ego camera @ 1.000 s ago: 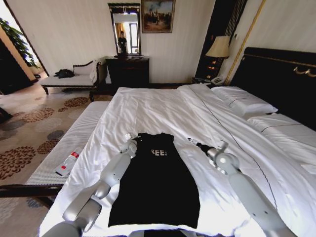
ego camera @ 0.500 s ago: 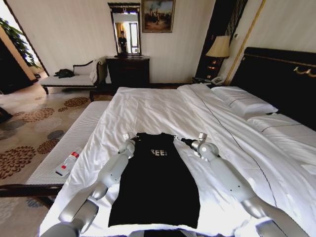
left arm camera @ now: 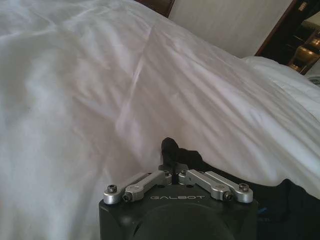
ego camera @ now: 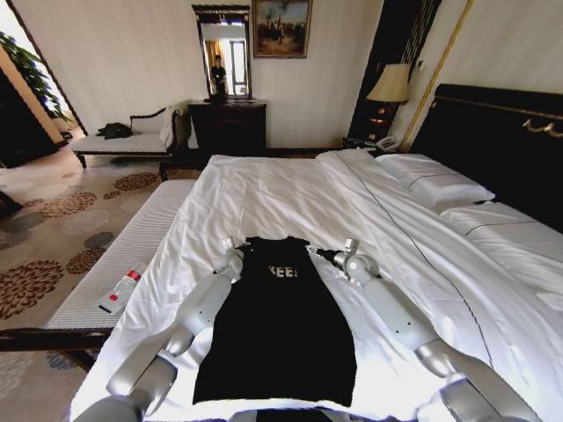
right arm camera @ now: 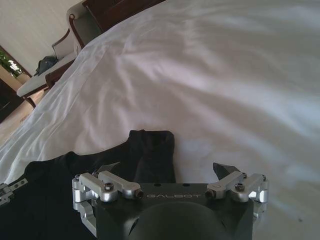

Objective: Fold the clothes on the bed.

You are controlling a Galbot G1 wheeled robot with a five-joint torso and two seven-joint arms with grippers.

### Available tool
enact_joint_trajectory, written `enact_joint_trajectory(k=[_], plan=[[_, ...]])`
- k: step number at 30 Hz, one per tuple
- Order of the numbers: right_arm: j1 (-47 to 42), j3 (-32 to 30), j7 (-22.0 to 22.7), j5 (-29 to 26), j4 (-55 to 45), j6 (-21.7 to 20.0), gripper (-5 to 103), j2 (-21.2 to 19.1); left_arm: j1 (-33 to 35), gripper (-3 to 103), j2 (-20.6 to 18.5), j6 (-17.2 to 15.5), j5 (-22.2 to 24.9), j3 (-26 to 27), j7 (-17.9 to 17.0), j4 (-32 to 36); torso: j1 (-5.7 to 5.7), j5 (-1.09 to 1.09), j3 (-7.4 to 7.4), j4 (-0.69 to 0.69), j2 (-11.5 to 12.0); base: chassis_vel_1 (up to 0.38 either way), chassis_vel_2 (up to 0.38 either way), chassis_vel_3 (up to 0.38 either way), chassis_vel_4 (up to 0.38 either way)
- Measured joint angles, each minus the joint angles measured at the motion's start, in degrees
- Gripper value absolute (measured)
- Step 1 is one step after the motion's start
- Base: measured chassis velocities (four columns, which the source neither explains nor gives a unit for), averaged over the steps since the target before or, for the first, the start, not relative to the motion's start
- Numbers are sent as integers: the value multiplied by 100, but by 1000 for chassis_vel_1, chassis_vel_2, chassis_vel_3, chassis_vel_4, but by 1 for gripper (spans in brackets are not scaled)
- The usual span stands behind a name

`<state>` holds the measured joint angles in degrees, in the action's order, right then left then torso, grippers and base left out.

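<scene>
Head cam first: I've got the black T-shirt (ego camera: 277, 325) lying flat on the white bed (ego camera: 352, 202), folded into a long strip with the collar end farthest from me. My left gripper (ego camera: 230, 249) is right at the far left corner of it, and my right gripper (ego camera: 318, 254) is at the far right corner, touching or just about.

Left wrist cam: the fingers (left arm camera: 170, 150) are pinched together on a little bunch of the black fabric (left arm camera: 280, 200), with white sheet all around past the fingertips.

Right wrist cam: this one's spread wide, nothing in it. The shirt's corner (right arm camera: 150, 150) sits just ahead of the left finger (right arm camera: 107, 167), and the other finger (right arm camera: 225, 170) is over bare sheet.
</scene>
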<state>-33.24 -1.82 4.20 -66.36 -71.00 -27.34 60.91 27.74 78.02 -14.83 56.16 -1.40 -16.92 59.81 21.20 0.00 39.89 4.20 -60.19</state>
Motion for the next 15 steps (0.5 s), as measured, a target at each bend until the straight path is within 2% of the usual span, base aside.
enact_joint_trajectory(k=[6,8,10,13,14,15], plan=[[155,133,0,18,293,40,101,149,-10,1,0,-2,6,-4,13,-26,0,0,0,-1,0,0,0,0,0],[201,168,1,26,392,72,91,182,-11,1,1,-3,6,-9,19,-41,0,0,0,0,0,0,0,0,0],[221,179,2,29,440,90,91,198,-10,1,5,-3,6,-13,22,-44,0,0,0,0,0,0,0,0,0],[267,200,2,30,535,123,75,212,-12,1,13,-4,6,-22,26,-46,0,0,0,-1,0,0,0,0,0],[267,200,2,30,535,123,75,212,-12,1,13,-4,6,-22,26,-46,0,0,0,-1,0,0,0,0,0],[279,205,2,28,548,126,70,208,-16,1,20,-5,6,-24,29,-50,0,0,0,0,0,0,0,0,0]])
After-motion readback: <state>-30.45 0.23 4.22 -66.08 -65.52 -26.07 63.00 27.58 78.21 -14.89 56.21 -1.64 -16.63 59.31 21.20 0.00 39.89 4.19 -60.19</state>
